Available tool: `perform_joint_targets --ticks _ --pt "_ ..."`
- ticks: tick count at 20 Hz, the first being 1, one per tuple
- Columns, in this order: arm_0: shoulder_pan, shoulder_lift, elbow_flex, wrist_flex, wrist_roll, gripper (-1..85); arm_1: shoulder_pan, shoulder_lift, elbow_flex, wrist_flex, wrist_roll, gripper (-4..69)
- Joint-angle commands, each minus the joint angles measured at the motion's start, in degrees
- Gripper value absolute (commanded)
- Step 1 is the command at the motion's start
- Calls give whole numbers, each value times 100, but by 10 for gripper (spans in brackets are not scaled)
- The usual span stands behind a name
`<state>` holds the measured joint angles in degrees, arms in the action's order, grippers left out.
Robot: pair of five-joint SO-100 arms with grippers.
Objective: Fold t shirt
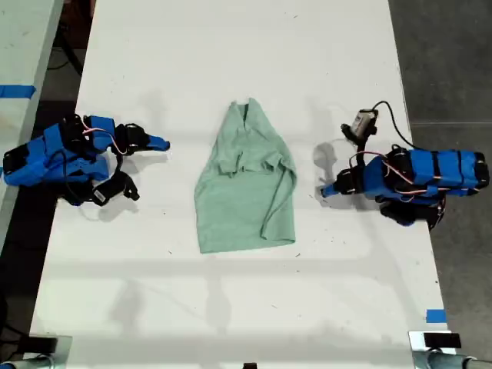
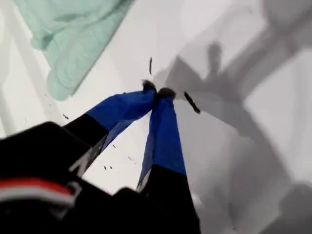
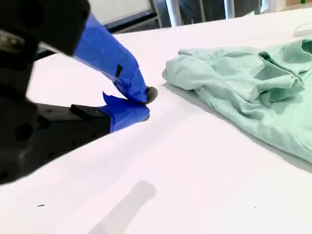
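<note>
The t shirt (image 1: 247,181) lies partly folded; both grippers rest closed and empty beside it, and next I reckon one must pinch the hem.

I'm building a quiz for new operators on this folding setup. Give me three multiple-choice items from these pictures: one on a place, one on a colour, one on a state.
1. In the exterior view, the t shirt lies:
A) at the table edge
B) mid-table, between the arm at that view's left and the arm at its right
C) under an arm

2. Its colour:
A) red
B) pale mint-green
C) black

3. My first gripper is:
A) shut, holding nothing
B) shut on the t shirt
C) wide open

Key: B, it lies apart from both arms; B, pale green fabric shows in every view; A, the fingertips meet over bare table beside the shirt.
</note>
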<state>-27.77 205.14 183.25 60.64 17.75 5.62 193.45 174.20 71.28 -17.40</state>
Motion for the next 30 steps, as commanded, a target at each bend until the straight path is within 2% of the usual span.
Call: perform_joint_targets --ticks 1,6,13,16,30 --pt "18 35 44 9 18 -1 299 721 343 457 -642 13" --pt "26 35 44 9 9 -1 677 721 404 439 -844 14" --pt "44 35 44 9 9 -1 686 721 404 457 -756 14" --pt "35 35 44 9 9 -1 571 721 404 457 -404 14" --pt "26 35 44 9 9 -1 562 721 404 457 -413 14"
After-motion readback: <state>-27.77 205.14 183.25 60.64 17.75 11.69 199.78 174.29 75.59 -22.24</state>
